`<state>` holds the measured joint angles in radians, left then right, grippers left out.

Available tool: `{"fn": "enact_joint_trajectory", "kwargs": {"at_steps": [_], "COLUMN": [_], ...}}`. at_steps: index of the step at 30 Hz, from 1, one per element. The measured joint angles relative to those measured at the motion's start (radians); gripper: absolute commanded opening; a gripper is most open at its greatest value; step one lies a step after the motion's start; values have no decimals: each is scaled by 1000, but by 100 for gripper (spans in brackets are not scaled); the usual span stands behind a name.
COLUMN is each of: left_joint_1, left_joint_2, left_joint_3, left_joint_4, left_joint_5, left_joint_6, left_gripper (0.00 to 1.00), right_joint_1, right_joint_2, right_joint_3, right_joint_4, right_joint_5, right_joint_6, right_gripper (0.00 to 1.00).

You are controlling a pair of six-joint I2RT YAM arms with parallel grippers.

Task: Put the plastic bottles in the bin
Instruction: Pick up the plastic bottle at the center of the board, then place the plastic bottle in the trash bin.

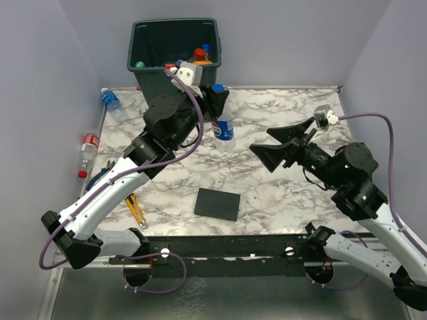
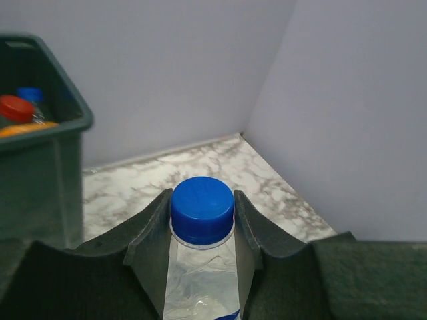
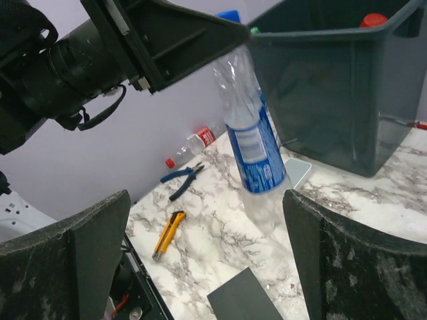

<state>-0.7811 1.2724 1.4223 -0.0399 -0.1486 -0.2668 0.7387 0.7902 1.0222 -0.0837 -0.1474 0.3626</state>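
A clear plastic bottle with a blue cap and blue label hangs upright above the table, just in front of the dark green bin. My left gripper is shut on its neck, right under the cap. The bottle also hangs in the right wrist view, beside the bin. My right gripper stands open to the bottle's right with nothing in it. Several bottles lie inside the bin. Two more bottles, one blue-capped and one red-labelled, lie by the left wall.
Blue-handled pliers and a yellow utility knife lie at the table's left front. A flat black square plate sits near the front middle. Walls close in the left, right and back sides.
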Motion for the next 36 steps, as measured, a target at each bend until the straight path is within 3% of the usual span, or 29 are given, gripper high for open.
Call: {"fn": "enact_joint_trajectory", "kwargs": {"at_steps": [8,13,16,20,27,36], "left_joint_1": [0,44,168,289,312,348], "left_joint_2": [-88,-14,106,242,612,951], "left_joint_3": [62,231,375,431,678,798], "left_joint_4": [146,232,290,425,610,834], "left_joint_5": [-216,-298,-284,-260,-209,-189], "left_joint_6": [278,446,430,369,333,368], "left_gripper": [0,0,0,0,0,0], "right_joint_1": [0,0,0,0,0,0], "right_joint_2": [-228,-306,-322,-343,-414,-463], "right_joint_3": [-151,-285,-340,-398,-504,-573], "right_joint_4": [39,36,27,27,27,26], "right_joint_5": [130,204,230,232,232,248], "right_joint_6": [-5,6,35,80,140,161], "right_gripper": [100,100,99,99,99,99]}}
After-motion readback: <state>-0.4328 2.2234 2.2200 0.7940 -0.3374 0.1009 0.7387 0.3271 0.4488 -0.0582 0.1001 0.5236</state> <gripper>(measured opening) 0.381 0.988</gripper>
